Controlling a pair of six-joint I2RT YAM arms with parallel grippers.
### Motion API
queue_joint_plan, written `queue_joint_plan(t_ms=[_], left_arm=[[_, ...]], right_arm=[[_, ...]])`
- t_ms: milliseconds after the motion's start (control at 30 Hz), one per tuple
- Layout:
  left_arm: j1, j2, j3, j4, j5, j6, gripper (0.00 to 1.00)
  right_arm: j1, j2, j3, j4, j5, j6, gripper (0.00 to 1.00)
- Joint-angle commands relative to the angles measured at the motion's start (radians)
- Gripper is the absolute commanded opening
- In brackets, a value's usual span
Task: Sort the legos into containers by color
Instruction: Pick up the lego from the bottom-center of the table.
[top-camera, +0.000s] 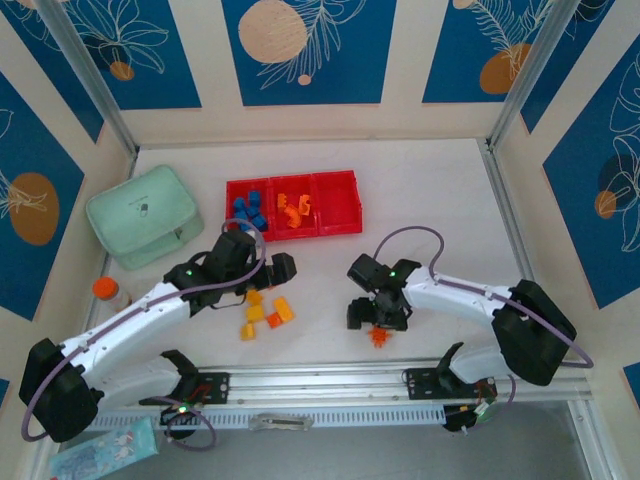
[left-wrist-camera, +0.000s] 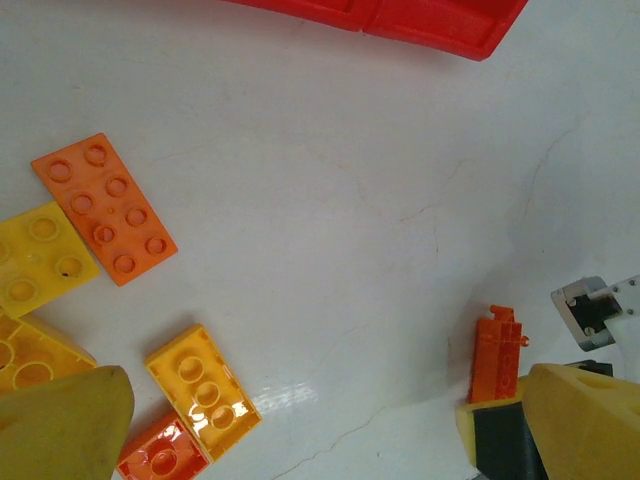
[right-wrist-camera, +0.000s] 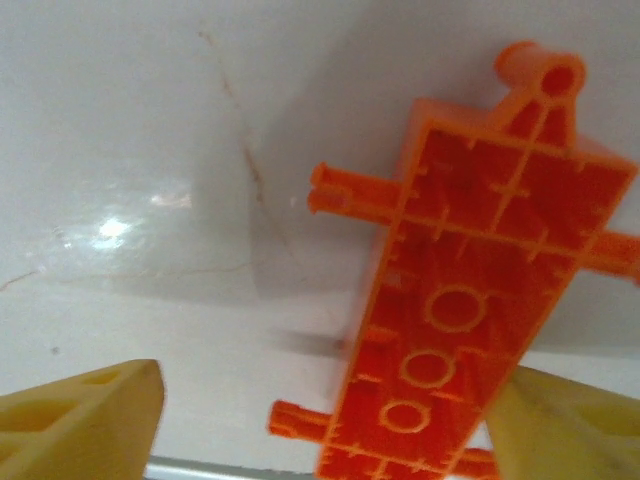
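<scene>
Right gripper (right-wrist-camera: 330, 405) was down over the long orange piece (right-wrist-camera: 470, 270), which lay flat near the table's front edge. Its fingers stood apart, one pad beside the piece and the other well clear, so nothing was clamped. The risk: a lopsided squeeze could spin that piece or skate it away, since its side pegs give an uneven hold. Left gripper (left-wrist-camera: 325, 400) hung wide open and empty by the loose pile, well above it. The count: one red tray (top-camera: 337, 205) of three bins, blue bricks (top-camera: 247, 208) in the left one and orange in the middle; six loose bricks, two orange (left-wrist-camera: 105, 208) and four yellow (left-wrist-camera: 203, 388).
</scene>
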Motion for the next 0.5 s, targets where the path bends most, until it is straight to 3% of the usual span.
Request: queue_joint_plan(t_ms=[0,233,467], left_arm=[[-0.009,0.004,0.002,0.012,-0.014,-0.009,0.99],[-0.010,0.005,0.003,0.012,-0.017,-0.005,0.99],[-0.010,0.018,0.013,0.014,-0.011,-0.001,0.99]], right_arm=[[0.004,0.030,0.038,-0.052,0.070,0.024,0.73],[0.013,0.087,0.062,-0.059,0.120,0.038,0.62],[0.016,0.096,0.056,-0.030,0.112,0.061,0.43]])
